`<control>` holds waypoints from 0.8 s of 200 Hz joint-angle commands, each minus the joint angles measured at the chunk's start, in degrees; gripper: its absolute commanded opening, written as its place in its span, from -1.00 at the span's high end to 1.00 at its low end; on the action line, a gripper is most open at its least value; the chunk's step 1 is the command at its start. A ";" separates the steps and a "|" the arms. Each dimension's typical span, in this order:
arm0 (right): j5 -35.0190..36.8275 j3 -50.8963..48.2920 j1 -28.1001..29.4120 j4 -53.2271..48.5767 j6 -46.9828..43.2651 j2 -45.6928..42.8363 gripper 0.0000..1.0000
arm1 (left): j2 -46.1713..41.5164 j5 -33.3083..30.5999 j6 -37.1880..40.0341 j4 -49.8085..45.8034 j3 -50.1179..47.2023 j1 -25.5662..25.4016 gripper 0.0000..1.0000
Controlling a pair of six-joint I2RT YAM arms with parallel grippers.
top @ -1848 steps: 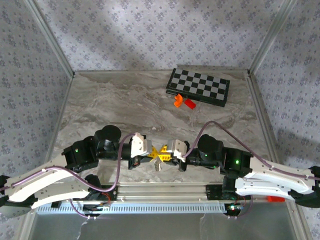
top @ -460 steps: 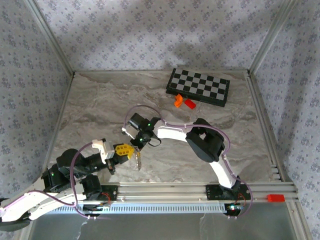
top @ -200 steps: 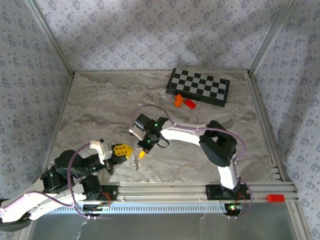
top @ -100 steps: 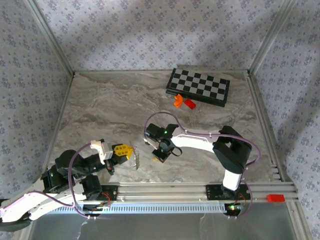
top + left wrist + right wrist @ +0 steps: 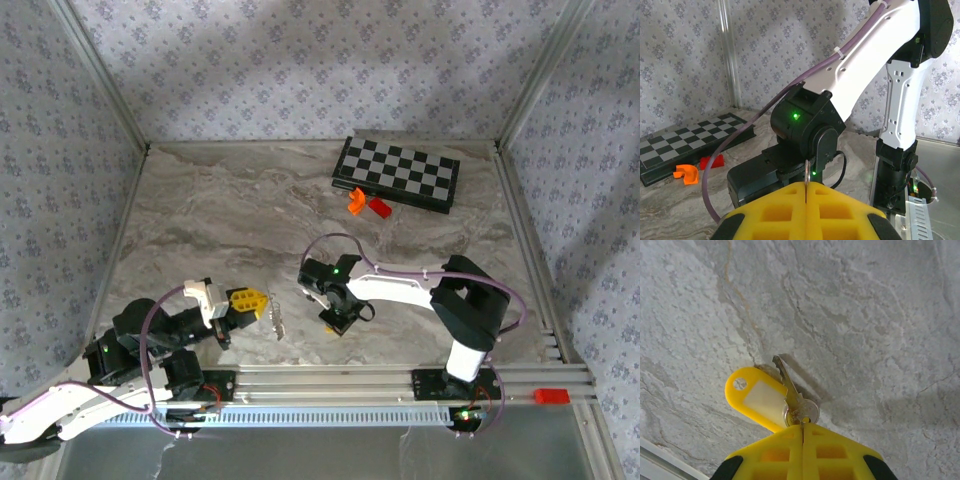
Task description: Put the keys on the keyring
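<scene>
My left gripper [image 5: 256,300] sits at the near left, its yellow fingers shut on the thin metal keyring [image 5: 805,173], seen edge-on in the left wrist view. A silver key [image 5: 277,320] hangs from the ring in the top view. My right gripper [image 5: 337,324] points down at the marble table [image 5: 220,210] just right of it. It is shut at the head of a silver key [image 5: 799,409] that carries a yellow tag [image 5: 754,397]. Key and tag lie low over the table, and their shadow falls beside them.
A folded chessboard [image 5: 398,175] lies at the far right, with an orange piece [image 5: 356,202] and a red piece [image 5: 379,207] in front of it. The right arm's wrist [image 5: 805,120] stands close in front of the left gripper. Metal rails border the table.
The right gripper has come down from beside the left gripper, closing on the tagged key at the table. The left arm has moved out to the left.
</scene>
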 commanded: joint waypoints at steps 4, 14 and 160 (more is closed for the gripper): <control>1.10 -0.70 0.39 -1.94 1.45 -0.83 1.00 | 0.26 -0.15 -0.49 2.85 0.28 -0.23 1.00; 1.12 -0.67 0.41 -1.75 1.58 -0.73 1.00 | 0.33 -0.10 -0.51 2.85 0.29 -0.23 1.00; 0.21 -3.74 -0.10 1.87 3.00 -3.41 0.79 | 0.70 0.20 -0.40 2.40 0.90 -0.23 1.00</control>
